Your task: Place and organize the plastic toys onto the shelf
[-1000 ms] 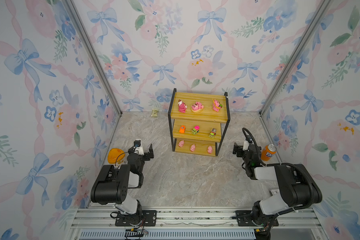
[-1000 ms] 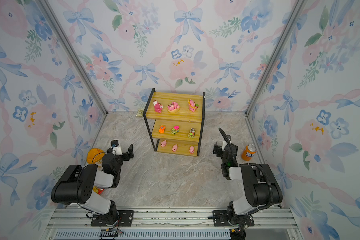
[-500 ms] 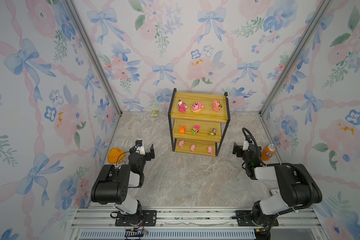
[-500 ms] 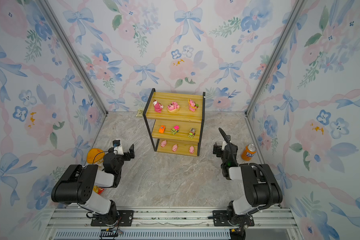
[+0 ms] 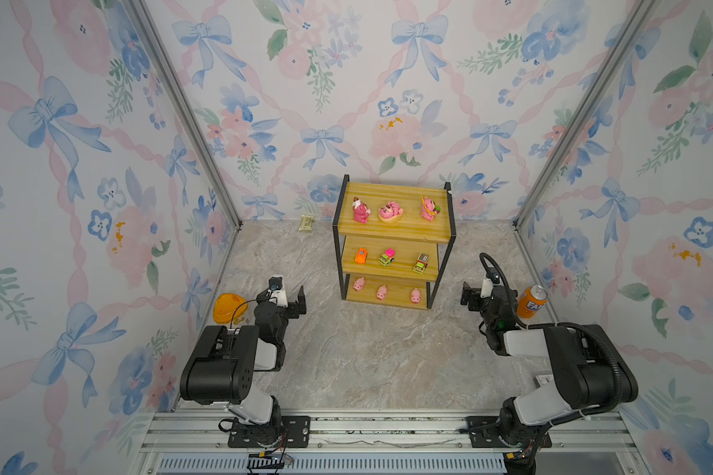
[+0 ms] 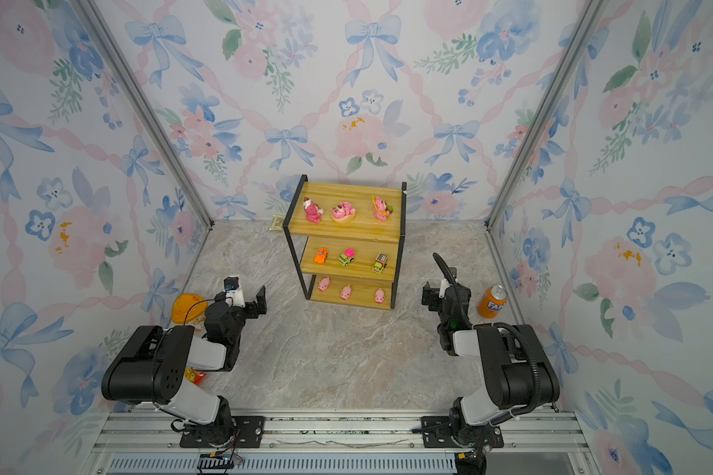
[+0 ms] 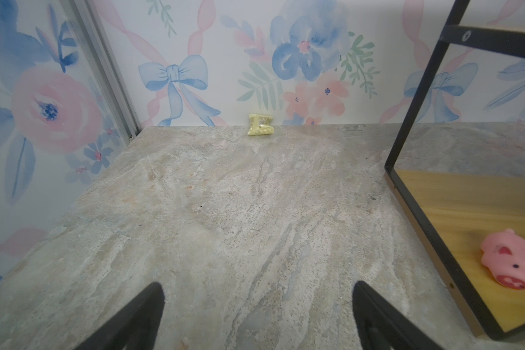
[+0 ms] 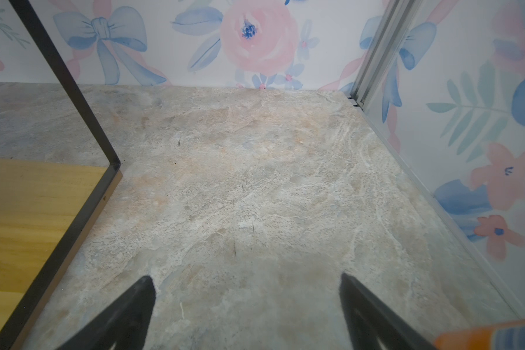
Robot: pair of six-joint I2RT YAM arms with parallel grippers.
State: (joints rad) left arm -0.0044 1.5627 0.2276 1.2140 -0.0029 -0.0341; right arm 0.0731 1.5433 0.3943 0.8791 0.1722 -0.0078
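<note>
The shelf (image 5: 392, 192) stands near the middle of the worktop's (image 5: 359, 349) far edge with every toy on it: three darker pink bears (image 5: 390, 211) on the top board, three mini cars (image 5: 386, 258) on the middle one, three pale pigs (image 5: 381, 292) on the bottom (each row with a wider gap on the right). The left gripper (image 7: 256, 288) and right gripper (image 8: 245, 278) hover on either side of the shelf, fingers spread wide and holding nothing.

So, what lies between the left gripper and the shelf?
Nothing: only bare marble tabletop separates the open left gripper from the shelf. Both top views and the left wrist view show this.
</note>
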